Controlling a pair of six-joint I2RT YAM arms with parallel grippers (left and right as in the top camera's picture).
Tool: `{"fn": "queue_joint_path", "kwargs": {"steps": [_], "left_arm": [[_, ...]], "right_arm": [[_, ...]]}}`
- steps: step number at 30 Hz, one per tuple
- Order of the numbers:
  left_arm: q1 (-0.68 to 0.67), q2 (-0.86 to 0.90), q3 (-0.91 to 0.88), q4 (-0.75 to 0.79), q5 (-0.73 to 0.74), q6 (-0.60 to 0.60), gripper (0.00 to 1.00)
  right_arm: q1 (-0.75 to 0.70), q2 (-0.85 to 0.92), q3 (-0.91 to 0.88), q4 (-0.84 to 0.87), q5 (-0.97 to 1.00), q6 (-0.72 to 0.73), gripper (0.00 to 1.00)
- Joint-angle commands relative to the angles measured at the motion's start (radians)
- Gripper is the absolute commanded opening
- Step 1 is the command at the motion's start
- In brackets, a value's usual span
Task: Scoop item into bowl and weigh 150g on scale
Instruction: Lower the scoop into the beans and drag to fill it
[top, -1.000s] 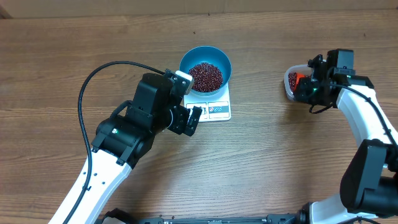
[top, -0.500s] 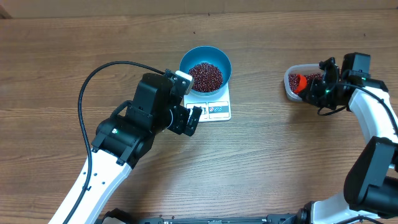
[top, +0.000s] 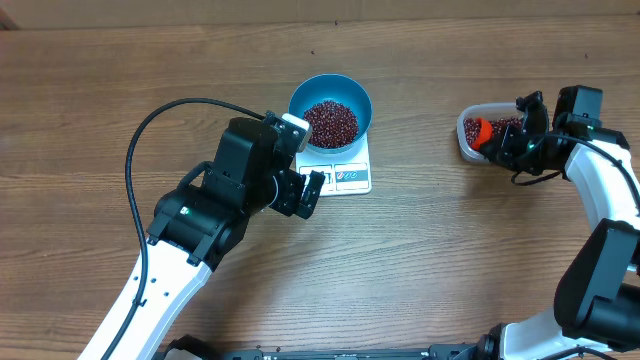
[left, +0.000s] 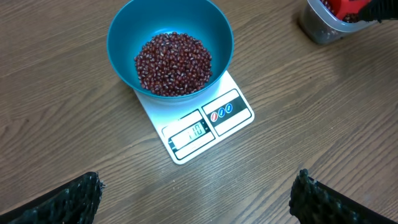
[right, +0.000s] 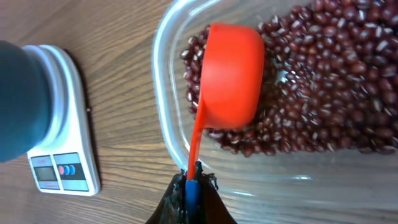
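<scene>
Just one each — bowl (left: 214, 37), scale (left: 208, 121), scoop (right: 230, 74).

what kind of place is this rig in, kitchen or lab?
Probably a robot test bench, not a kitchen: a plain wooden table, left arm and right arm over it, and a few task props: scale, blue bowl of beans, clear tub with an orange scoop.

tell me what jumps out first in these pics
The blue bowl holding dark red beans sits on the white scale at centre. At the right, the right pincer grips an orange scoop over more beans in a clear tub.
</scene>
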Motion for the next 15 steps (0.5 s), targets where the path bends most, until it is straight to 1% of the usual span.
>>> {"fn": "queue_joint_path", "kwargs": {"steps": [1, 8, 15], "left_arm": [[0.005, 0.005, -0.010, 0.003, 0.008, 0.022, 1.00], [0.005, 0.005, -0.010, 0.003, 0.008, 0.022, 1.00], [0.005, 0.005, -0.010, 0.003, 0.008, 0.022, 0.99]], "right_arm": [[-0.014, 0.009, -0.005, 0.013, -0.096, -0.014, 0.04], [-0.050, 0.010, -0.005, 0.013, -0.116, -0.011, 0.04], [-0.083, 0.011, -0.005, 0.009, -0.178, -0.011, 0.04]]}}
